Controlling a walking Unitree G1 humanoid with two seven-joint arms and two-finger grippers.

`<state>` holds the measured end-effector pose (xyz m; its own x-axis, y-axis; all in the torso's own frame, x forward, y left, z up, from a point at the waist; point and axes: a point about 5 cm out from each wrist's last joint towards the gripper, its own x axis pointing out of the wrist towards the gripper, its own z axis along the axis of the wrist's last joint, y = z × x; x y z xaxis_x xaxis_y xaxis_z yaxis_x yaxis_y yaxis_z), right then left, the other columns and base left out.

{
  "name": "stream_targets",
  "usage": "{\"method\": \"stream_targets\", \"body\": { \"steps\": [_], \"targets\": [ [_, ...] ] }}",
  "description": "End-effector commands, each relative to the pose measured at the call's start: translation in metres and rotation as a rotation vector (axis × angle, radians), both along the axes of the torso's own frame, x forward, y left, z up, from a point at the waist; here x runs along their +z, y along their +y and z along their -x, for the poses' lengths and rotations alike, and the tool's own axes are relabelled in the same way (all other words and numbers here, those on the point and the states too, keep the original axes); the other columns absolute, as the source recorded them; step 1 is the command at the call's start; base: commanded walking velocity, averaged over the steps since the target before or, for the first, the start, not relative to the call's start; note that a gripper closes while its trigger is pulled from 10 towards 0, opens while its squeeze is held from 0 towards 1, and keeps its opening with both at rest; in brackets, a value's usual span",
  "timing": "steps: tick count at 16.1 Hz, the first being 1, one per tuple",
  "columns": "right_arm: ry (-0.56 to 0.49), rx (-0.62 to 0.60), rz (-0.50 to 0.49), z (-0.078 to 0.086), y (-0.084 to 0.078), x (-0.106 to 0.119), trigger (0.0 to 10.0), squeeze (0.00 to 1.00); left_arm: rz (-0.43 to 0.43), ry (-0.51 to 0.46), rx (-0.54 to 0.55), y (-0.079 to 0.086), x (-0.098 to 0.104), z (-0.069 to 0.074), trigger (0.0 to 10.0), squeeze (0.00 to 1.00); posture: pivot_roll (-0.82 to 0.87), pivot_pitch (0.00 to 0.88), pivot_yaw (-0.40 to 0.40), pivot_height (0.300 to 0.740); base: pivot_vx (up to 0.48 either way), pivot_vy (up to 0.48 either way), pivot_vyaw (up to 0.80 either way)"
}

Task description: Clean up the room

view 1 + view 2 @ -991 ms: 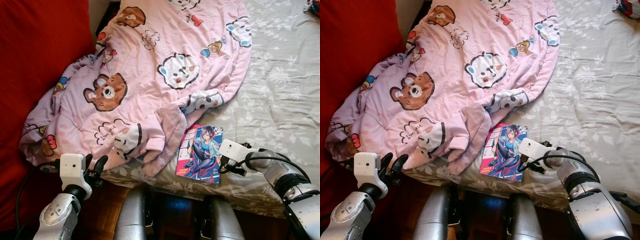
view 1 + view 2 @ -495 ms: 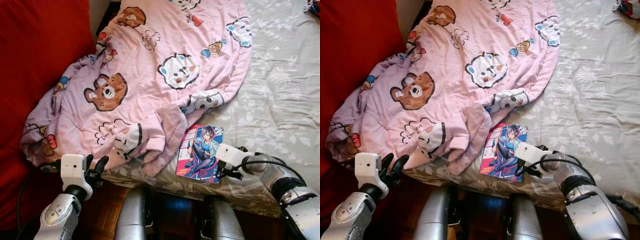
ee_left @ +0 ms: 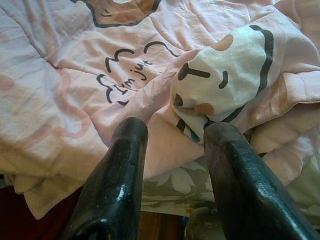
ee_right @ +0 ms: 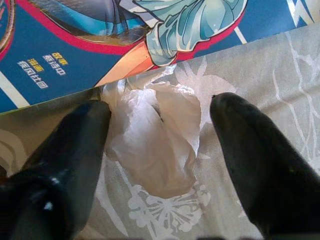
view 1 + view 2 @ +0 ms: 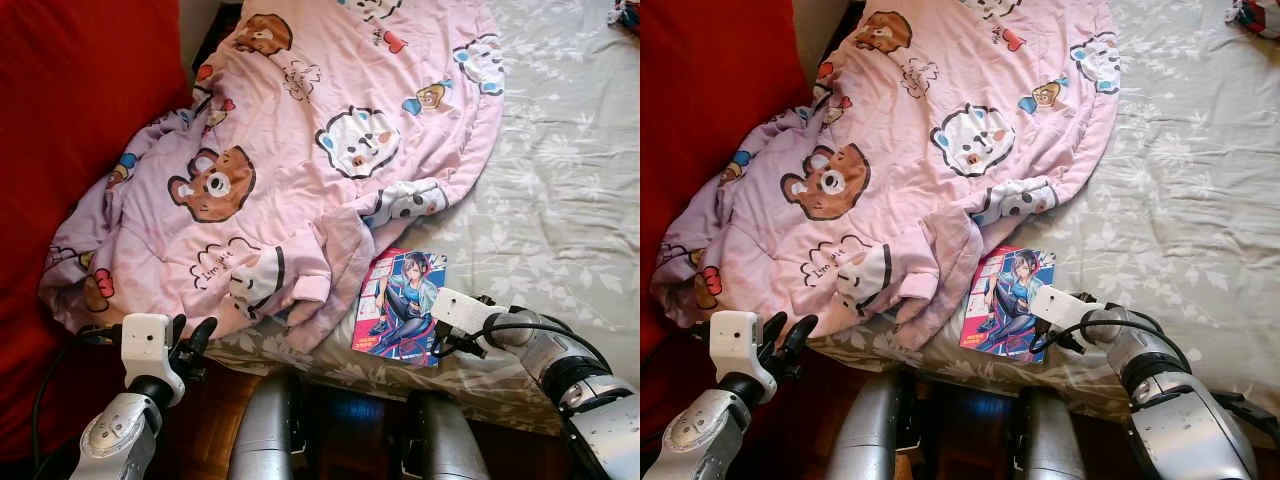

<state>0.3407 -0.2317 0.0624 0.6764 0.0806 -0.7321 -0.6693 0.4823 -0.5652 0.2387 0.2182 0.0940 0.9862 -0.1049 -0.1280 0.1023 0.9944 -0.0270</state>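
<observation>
A crumpled white tissue lies on the grey floral sheet at the lower edge of a manga-cover magazine. My right gripper is open, one finger on each side of the tissue, not touching it. In the eye views that gripper sits low at the magazine's right corner, near the bed's front edge. A rumpled pink bear-print blanket covers the bed's left half. My left gripper is open at the bed's front left, just short of the blanket's folded hem.
A red upholstered surface rises on the left. The grey floral sheet stretches to the right, with a small colourful object in the far corner. My silver legs stand against the bed's front edge over a wooden floor.
My right gripper slid a little left and lower, up against the magazine's corner. The left arm sank slightly. The blanket and the magazine stayed put.
</observation>
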Motion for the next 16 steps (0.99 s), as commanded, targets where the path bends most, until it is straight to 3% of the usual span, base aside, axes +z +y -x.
{"method": "stream_targets", "body": {
  "steps": [1, 2, 3, 15, 16],
  "targets": [
    [0.045, 0.002, 0.013, 0.009, -0.002, -0.012, 0.0, 0.0, -0.018, 0.036, 0.018, 0.005, -0.007, 0.007, 10.0, 0.0, 0.16, 0.317, 0.099, 0.637, 0.0, 0.0, 0.0],
    [0.05, 0.004, 0.015, 0.01, -0.002, -0.013, 4.2, 0.0, -0.018, 0.035, 0.018, 0.005, -0.006, 0.007, 10.0, 0.0, 0.16, 0.316, 0.099, 0.637, 0.0, 0.0, 0.0],
    [0.054, 0.005, 0.017, 0.011, -0.001, -0.014, 10.0, 0.0, -0.018, 0.034, 0.018, 0.005, -0.006, 0.007, 10.0, 0.0, 0.16, 0.318, 0.1, 0.637, 0.0, 0.0, 0.0],
    [0.026, -0.013, 0.004, 0.015, 0.005, -0.023, 9.8, 0.0, -0.023, 0.045, 0.018, 0.007, -0.006, 0.012, 10.0, 0.0, 0.18, 0.342, 0.104, 0.637, 0.0, 0.0, 0.0],
    [0.025, -0.016, -0.005, 0.015, 0.005, -0.024, 1.3, 0.0, -0.023, 0.045, 0.018, 0.007, -0.006, 0.013, 10.0, 0.0, 0.18, 0.342, 0.104, 0.637, 0.0, 0.0, 0.0]
  ]
}}
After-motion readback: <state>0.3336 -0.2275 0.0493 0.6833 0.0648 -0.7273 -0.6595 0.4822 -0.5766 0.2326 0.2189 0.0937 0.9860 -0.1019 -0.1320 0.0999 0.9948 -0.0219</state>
